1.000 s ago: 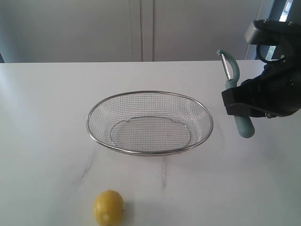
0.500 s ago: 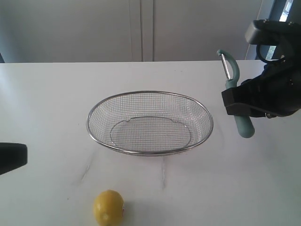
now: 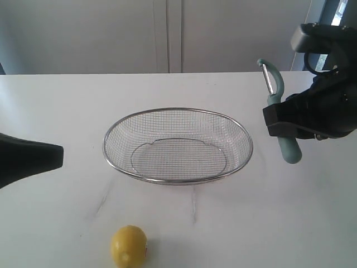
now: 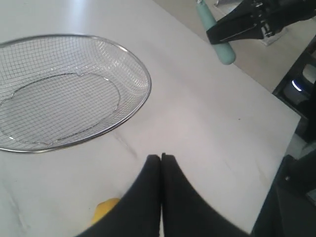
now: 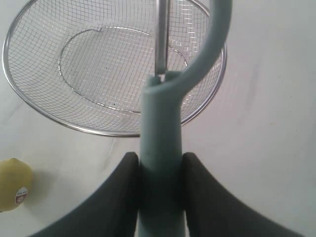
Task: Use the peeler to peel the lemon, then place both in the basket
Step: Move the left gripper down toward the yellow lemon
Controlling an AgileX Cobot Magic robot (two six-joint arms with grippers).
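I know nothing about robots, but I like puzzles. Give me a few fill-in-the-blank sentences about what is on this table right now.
1. The right end effector grips the peeler by its teal ____.
2. The lemon, whose skin is ____, lies on the table outside the basket.
3. The left end effector, with its jaws shut, holds ____.

Missing words: handle; yellow; nothing.

White table (image 3: 56,100): wire basket (image 3: 167,181), lemon (image 3: 129,246) apart
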